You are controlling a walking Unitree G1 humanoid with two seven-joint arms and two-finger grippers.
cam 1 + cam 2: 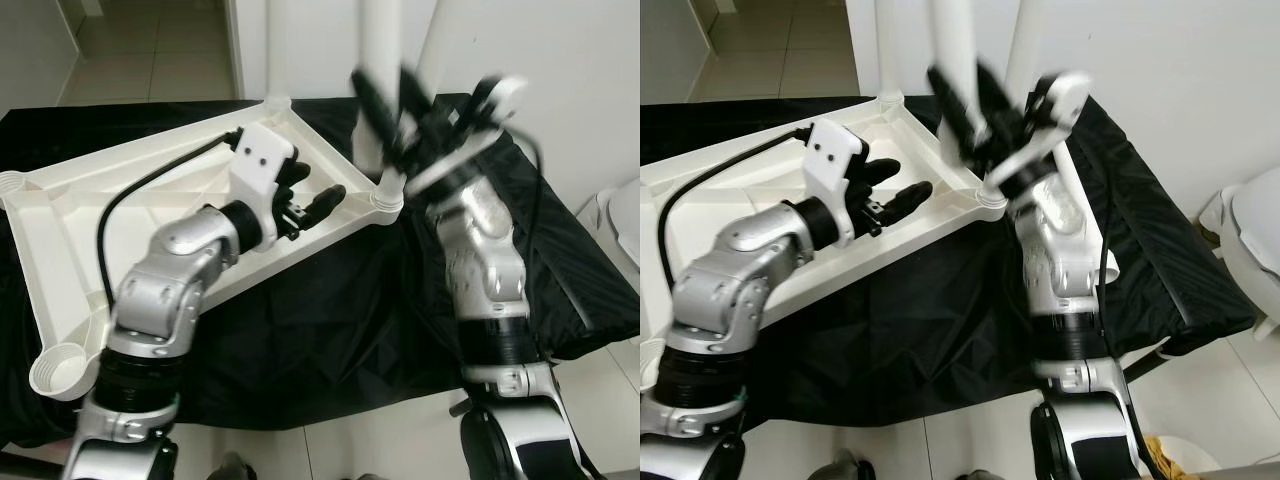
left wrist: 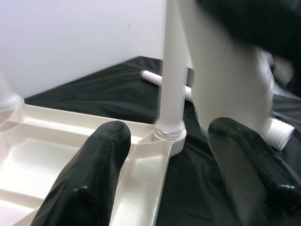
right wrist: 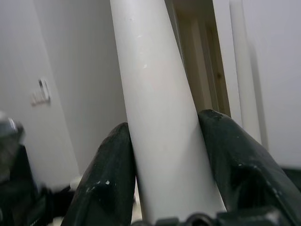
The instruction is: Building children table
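gripping a white leg (image 3: 160, 117), right hand (image 3: 164, 160); left hand (image 2: 164, 155) apart over tabletop (image 1: 60, 230)

One white tabletop (image 1: 150, 200), upside down. Upright legs at its corner sockets: two (image 1: 378, 60). Loose leg on the black cloth (image 1: 330, 330) beyond the tabletop: one (image 2: 155, 77). Empty corner sockets: two (image 1: 62, 368).

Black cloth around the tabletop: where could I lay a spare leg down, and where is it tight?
Bare black cloth lies in front of the upturned white tabletop, between the two arms. The tabletop's near right corner is crowded: the right gripper grips a leg in the air beside the one standing in the socket, and the open left gripper hovers beside it.
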